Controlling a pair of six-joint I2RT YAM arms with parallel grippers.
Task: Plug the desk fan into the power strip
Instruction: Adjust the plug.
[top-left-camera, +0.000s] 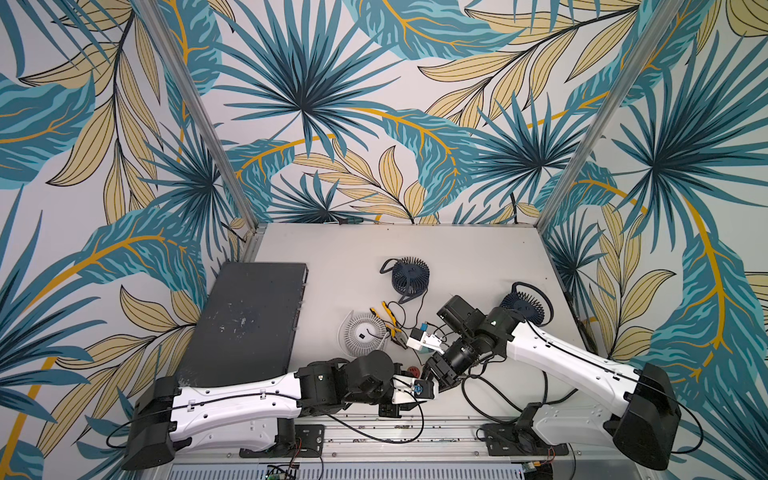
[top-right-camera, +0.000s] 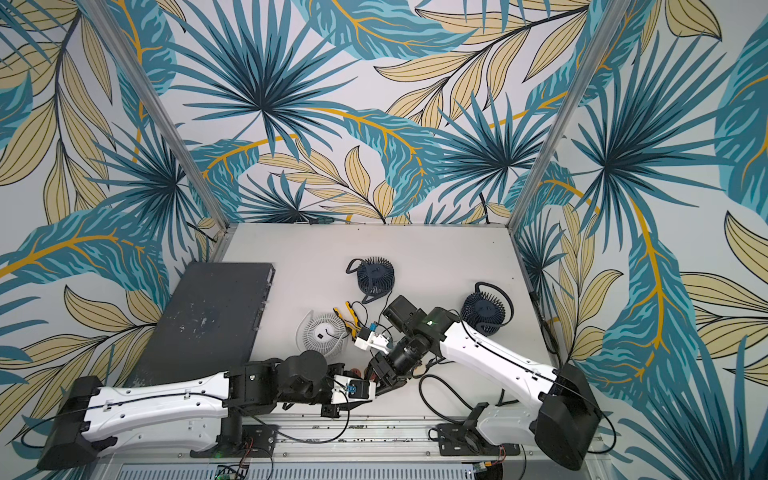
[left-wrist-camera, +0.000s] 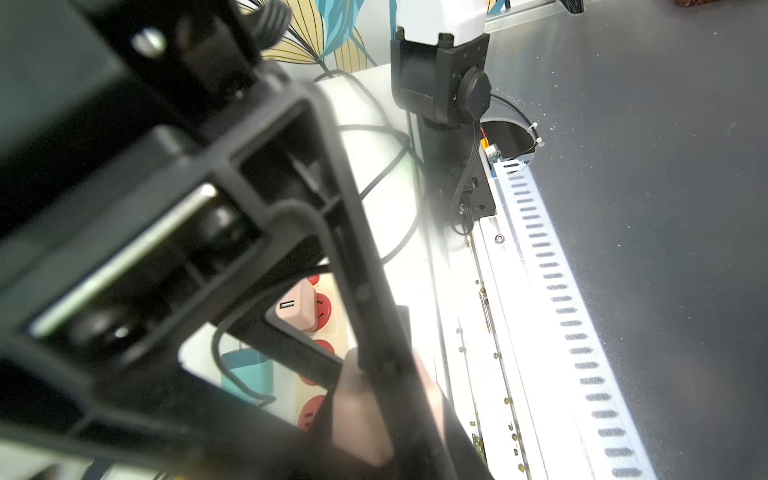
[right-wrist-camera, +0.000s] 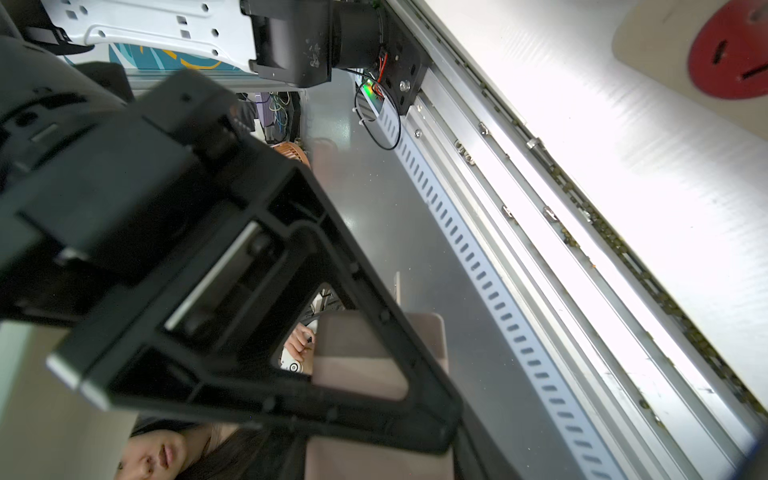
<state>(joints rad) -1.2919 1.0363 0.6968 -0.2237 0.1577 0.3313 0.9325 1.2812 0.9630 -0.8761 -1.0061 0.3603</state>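
left gripper and right gripper sit nose to nose low in the middle of both top views, right by the front edge of the table. honestly can't tell how either pair of jaws stands. the arms' own wrists cover them from above, and each wrist cam catches just one black triangular finger, blurry.

in the right wrist view a pinkish block sits right behind that finger, seemingly touching it. the other finger is out of shot, so pinched or not, no idea. the left wrist view has a pinkish blur against its own finger, too soft to identify.

the power strip is nearly all buried under the two grippers, with only a bit of one red socket peeking out from above. the left wrist view shows more: red sockets in a row, a pink usb charger standing in one, and a teal thing beside the strip, half hidden.

the white fan is clipped by the left arm. one dark fan is half behind the right arm. the other dark fan sits unobstructed mid-frame.
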